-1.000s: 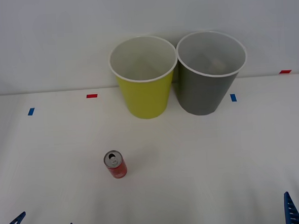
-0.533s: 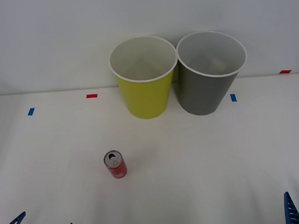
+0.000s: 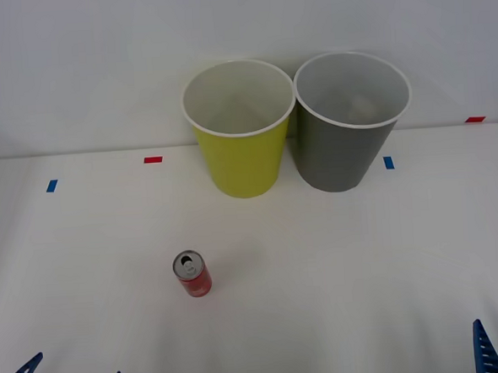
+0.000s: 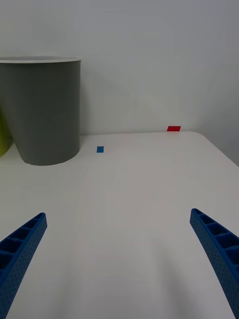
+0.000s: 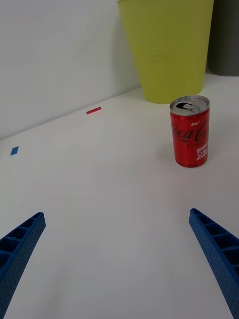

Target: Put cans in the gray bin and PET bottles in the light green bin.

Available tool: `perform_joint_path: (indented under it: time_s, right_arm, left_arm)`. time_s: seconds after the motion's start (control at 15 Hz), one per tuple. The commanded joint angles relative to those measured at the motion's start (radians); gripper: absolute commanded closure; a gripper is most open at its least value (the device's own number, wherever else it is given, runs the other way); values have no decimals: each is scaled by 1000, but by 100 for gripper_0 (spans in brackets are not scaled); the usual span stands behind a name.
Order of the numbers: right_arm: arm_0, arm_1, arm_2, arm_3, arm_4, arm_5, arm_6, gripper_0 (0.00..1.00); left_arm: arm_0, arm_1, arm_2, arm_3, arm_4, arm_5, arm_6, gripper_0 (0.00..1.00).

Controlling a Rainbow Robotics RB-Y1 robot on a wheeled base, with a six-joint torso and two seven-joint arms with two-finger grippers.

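White counter (image 3: 364, 272) runs from the robot out to a plain pale wall, dotted with small red and blue tape marks. Nearest the robot, the left claw (image 5: 119, 259) hangs low at the counter's near edge, released, its blue fingers (image 5: 20, 244) spread wide; the right claw (image 4: 119, 259) waits at the near right corner, likewise spread and holding nothing. Ahead of the left claw stands the red Coca-Cola can (image 3: 192, 274), upright, pull tab up, alone on the counter and well apart from both bins. At the far edge, against the wall, the light green bin (image 3: 240, 145) and the gray bin (image 3: 348, 142) stand side by side, nearly touching, the gray one to the right.

The step in hand looks like reaching for the can. The left claw would do well to centre the can between its fingers, come in level, and close around the body rather than the rim, so it stays upright.
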Motion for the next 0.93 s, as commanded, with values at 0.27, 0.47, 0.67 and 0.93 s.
perform_joint_path:
  time_s: [0.27,0.47,0.67,0.93]
  right_arm:
    - [0,0,0,0,0,0,0,0]
    - [0,0,0,0,0,0,0,0]
    - [0,0,0,0,0,0,0,0]
    - [0,0,0,0,0,0,0,0]
  left_arm:
    - [0,0,0,0,0,0,0,0]
    - [-14,18,-9,63,3,-34,2,0]
    - [-23,83,-12,61,87,-72,5,0]
    - [-107,232,-61,107,158,-94,-2,0]
